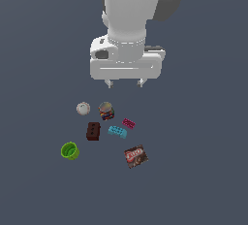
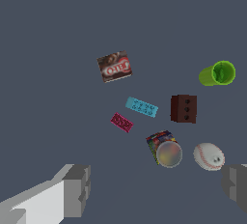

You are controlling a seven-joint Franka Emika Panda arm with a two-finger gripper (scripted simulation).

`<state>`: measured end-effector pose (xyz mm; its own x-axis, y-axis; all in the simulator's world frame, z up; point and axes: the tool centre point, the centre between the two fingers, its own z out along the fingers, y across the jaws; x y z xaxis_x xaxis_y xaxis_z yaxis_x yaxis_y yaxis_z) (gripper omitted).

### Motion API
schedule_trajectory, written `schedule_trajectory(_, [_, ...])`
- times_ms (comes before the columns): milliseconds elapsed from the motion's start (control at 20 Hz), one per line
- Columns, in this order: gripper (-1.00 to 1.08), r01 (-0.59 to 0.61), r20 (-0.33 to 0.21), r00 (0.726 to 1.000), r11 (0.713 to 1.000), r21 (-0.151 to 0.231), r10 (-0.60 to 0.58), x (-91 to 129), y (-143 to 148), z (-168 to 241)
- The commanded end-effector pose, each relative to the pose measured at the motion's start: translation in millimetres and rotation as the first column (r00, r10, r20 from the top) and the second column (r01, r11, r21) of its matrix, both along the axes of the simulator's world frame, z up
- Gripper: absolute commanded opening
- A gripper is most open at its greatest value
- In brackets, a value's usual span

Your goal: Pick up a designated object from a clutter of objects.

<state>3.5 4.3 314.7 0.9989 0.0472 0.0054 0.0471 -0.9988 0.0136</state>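
The arm hangs high above the clutter with nothing in its grasp, so the step in hand looks like the approach: the pick has not begun. The gripper (image 1: 125, 82) points straight down, and its two short fingertips (image 1: 110, 83) stand well apart with empty air between them; the wrist view shows the same, a grey finger at either side of the picture and nothing between.

No table edge or corner shows in either view, only plain dark grey surface (image 1: 203, 180), so places can be given only among the things themselves.

The brown-red packet (image 1: 135, 156) lies flat at the side of the group farthest from the arm's body. The green cup (image 1: 69, 150) sits apart toward the exterior view's left. The colourful can (image 1: 106, 110) and the white baseball (image 1: 83, 108) stand near each other, closest below the gripper. The designated dark reddish-brown brick (image 1: 93, 131) rests between the cup and the cyan brick (image 1: 117, 132), touching neither, with three round holes showing on one face in the wrist view (image 2: 184, 108). The magenta brick (image 1: 128, 123) lies just beside the cyan one.

The next move probably calls for shifting toward the exterior view's left, past the can, centring over the brown brick, then descending with the fingers straddling its narrow sides while keeping clear of the can and the cyan brick.
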Motion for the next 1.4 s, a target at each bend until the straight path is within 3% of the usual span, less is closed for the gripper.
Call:
schedule_trajectory(0, [1.0,0.0,0.0,1.0,1.0,0.0,0.0,0.0,0.0,0.0])
schedule_trajectory(450, [1.0,-0.022,0.014,1.0,0.999,-0.032,0.022,1.8,2.9,15.4])
schedule_trajectory(750, [1.0,-0.021,0.013,1.0,0.999,-0.03,0.022,2.6,1.9,13.4])
schedule_trajectory(1350, [1.0,-0.006,0.006,1.0,1.0,-0.005,0.006,27.5,-37.5,-52.9])
